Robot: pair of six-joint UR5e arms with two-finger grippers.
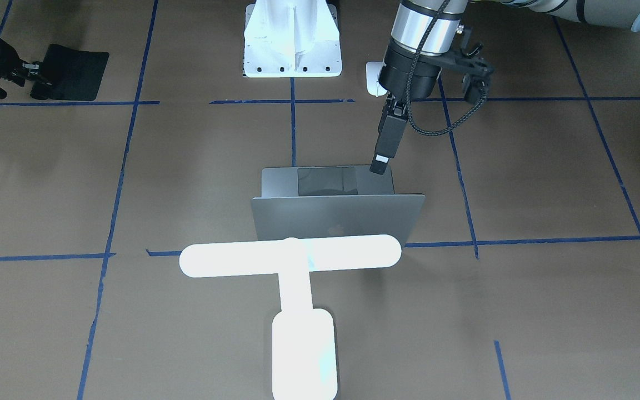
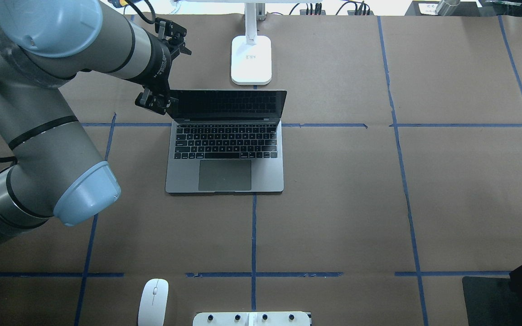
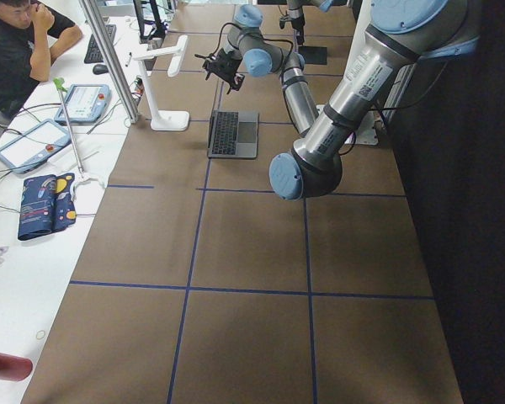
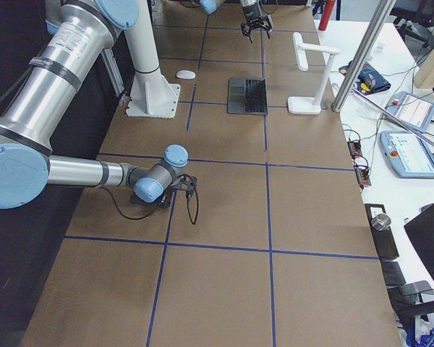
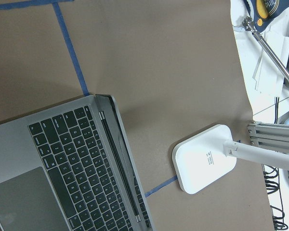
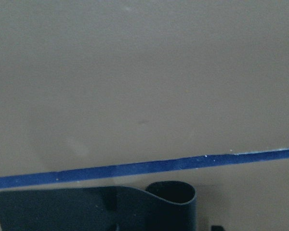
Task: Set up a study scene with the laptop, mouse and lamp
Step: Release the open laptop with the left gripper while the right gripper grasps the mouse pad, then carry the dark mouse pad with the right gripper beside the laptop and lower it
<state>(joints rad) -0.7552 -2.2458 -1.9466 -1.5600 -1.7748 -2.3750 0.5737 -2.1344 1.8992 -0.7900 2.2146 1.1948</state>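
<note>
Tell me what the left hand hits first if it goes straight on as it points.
Probably the laptop: the left hand points down by its left edge. Depth is unclear, so it could reach the bare table beside it instead.

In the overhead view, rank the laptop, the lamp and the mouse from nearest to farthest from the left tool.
1. laptop, its screen's corner right at the left tool.
2. lamp, beyond the laptop, far side.
3. mouse, at the view's bottom edge.

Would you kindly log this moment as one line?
laptop open | lamp unlit behind lid | mouse near pedestal | left end effector hovering by laptop | right end effector at black mat
</note>
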